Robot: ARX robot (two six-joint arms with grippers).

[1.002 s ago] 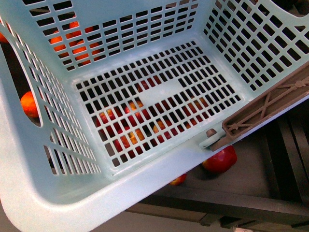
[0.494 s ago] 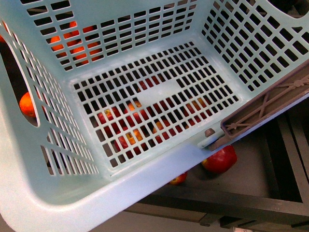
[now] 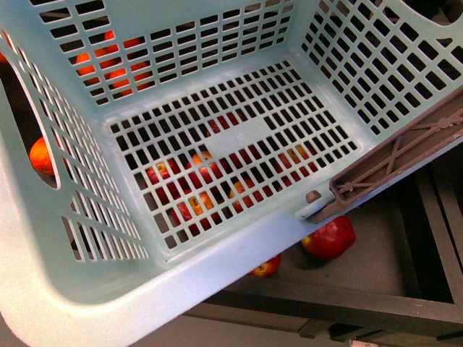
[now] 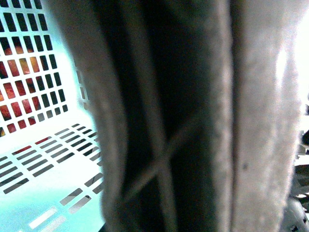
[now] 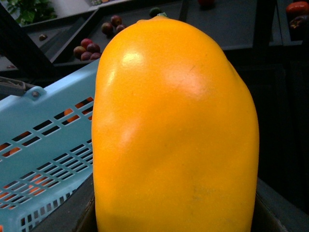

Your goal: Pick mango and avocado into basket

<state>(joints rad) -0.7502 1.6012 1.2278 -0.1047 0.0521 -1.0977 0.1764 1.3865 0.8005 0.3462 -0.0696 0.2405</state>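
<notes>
The light teal basket (image 3: 217, 260) fills the front view, tilted, with nothing on its slotted floor. Its brown handle (image 3: 405, 163) runs along the right rim. In the left wrist view that handle (image 4: 164, 121) sits blurred right against the lens, with the basket's slotted wall (image 4: 43, 145) behind; my left gripper is shut on the basket, its fingers hidden. The yellow-orange mango (image 5: 174, 130) fills the right wrist view, with my right gripper shut on it, next to the basket's outer wall (image 5: 43, 140). Neither gripper shows in the front view. The avocado is out of view.
Red and orange fruit lie under the basket, seen through its slots. A red fruit (image 3: 329, 238) and a smaller red fruit (image 3: 266, 267) lie on the dark shelf below the rim. Orange fruit (image 3: 42, 155) show at the left. Dark crates with small dark red fruit (image 5: 89, 48) stand farther off.
The basket has shifted slightly, mostly between the earliest frame and the middle one. Its floor stays bare.
</notes>
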